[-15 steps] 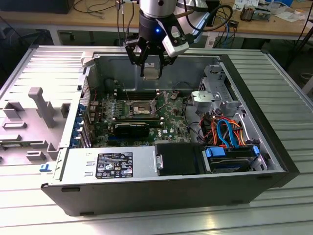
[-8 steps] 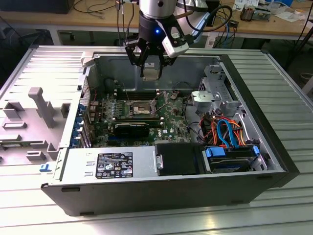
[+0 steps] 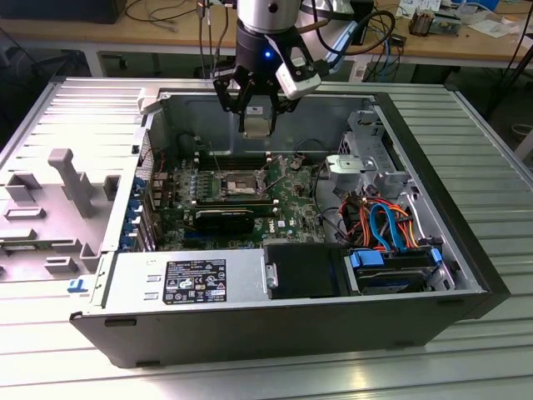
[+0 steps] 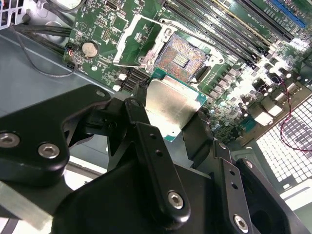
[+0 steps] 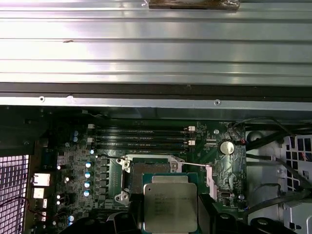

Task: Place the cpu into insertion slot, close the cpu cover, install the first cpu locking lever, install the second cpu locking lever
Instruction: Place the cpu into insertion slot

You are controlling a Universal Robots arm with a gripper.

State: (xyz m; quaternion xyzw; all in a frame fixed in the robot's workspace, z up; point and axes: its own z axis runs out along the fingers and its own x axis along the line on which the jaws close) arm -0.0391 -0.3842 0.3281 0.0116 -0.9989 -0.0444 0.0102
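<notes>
My gripper (image 3: pixel 258 123) hangs over the open computer case, shut on the cpu (image 3: pixel 258 115), a flat silver-grey square chip held by its edges. In both wrist views the cpu (image 4: pixel 170 103) (image 5: pixel 170 204) sits between the black fingers (image 4: pixel 146 131), above the motherboard and apart from it. The insertion slot (image 4: pixel 181 56) (image 3: pixel 237 183) lies uncovered below, its dark centre showing. The cpu cover (image 4: pixel 137 41) stands swung open beside the slot. In the first wrist view the chip hides part of the insertion slot (image 5: pixel 139 170), and a thin locking lever (image 5: pixel 195 165) stands off to one side.
Long black memory slots (image 5: pixel 141 139) run beside the socket. A black card (image 3: pixel 225 221), the power supply (image 3: pixel 191 279) and drives with orange and blue cables (image 3: pixel 387 225) fill the near side of the case. The case walls (image 3: pixel 208 117) ring the board. A grey panel (image 3: pixel 58 192) lies on the exterior view's left.
</notes>
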